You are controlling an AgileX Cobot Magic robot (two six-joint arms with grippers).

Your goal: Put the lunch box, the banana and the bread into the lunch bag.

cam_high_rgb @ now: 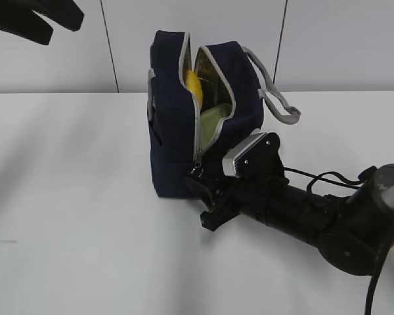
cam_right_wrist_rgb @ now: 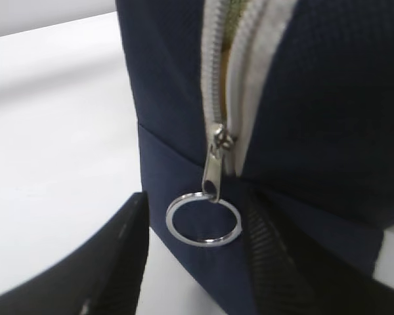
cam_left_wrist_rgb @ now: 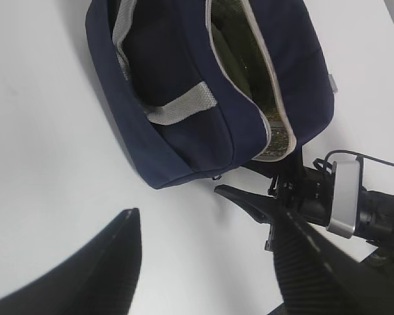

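Closing on the ring pull point(cam_right_wrist_rgb: 203, 220), the open right gripper point(cam_right_wrist_rgb: 197, 262) must straddle it squarely before pinching; lunch bag point(cam_high_rgb: 177, 131) unzipped.

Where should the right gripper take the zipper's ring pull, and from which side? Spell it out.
Grip the ring pull itself, across its thin metal rim. It hangs flat against the lunch bag just below the slider, low on the zipper, so come straight at that bag face, as the right gripper is, one finger at each side. Its jaws are open around the ring.
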